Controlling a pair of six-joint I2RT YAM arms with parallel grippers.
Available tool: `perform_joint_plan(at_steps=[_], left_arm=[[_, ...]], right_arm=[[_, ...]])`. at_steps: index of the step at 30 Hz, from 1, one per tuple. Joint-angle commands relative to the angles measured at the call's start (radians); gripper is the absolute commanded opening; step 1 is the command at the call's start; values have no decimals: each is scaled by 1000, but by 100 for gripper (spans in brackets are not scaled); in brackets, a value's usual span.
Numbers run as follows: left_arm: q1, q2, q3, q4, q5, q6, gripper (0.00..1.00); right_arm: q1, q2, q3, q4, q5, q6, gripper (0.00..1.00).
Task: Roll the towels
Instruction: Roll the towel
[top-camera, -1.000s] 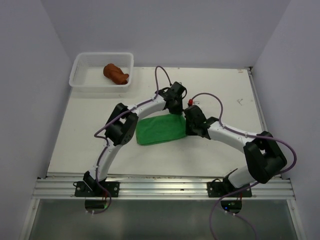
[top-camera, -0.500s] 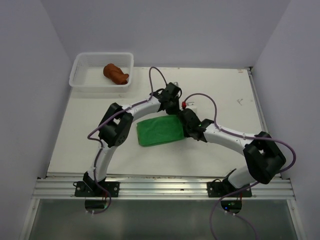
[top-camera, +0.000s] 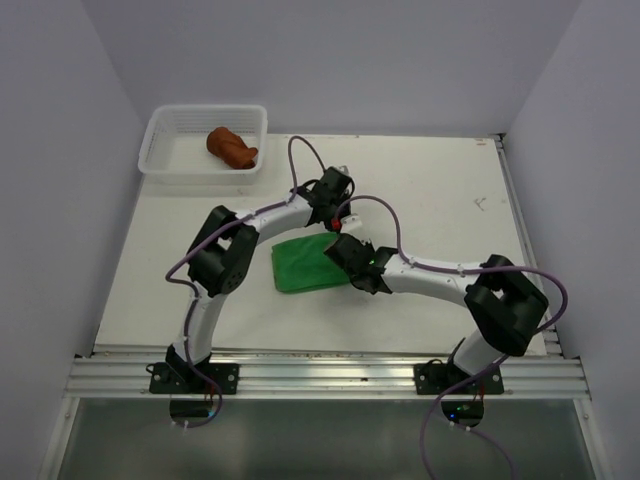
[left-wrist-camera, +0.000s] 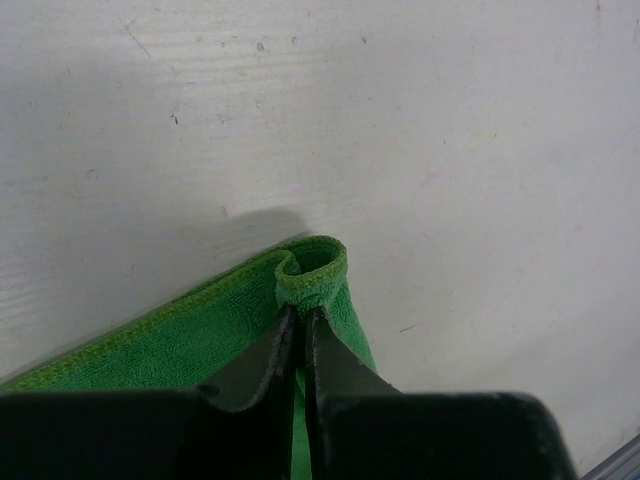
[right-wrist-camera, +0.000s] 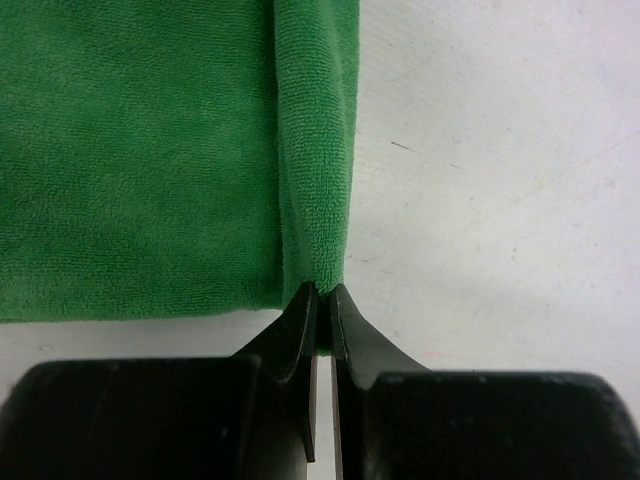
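Towels: green towel (top-camera: 300, 268) lies flat on the table (top-camera: 440, 200), its right edge turned over into a narrow fold. Left gripper (left-wrist-camera: 298, 318) is pinched on the far corner of that fold, where the cloth curls into a small loop right at the fingertips, and right gripper (right-wrist-camera: 322, 297) is clamped on the near end of the same fold, with the rest of the towel spreading away from both. Rust-brown towel (top-camera: 231, 147) sits bunched in the white basket (top-camera: 165, 152) at the far left corner, well apart from both arms.

One towel (top-camera: 303, 268) central — other towel (top-camera: 231, 147) in far-left basket (top-camera: 190, 166).
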Motion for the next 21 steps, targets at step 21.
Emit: perform_joint_plan(at_steps=[21], left_arm=[[43,-54,-129,144,-74,46,6]], right_arm=[[61,123,56,-10,-10,20,0]])
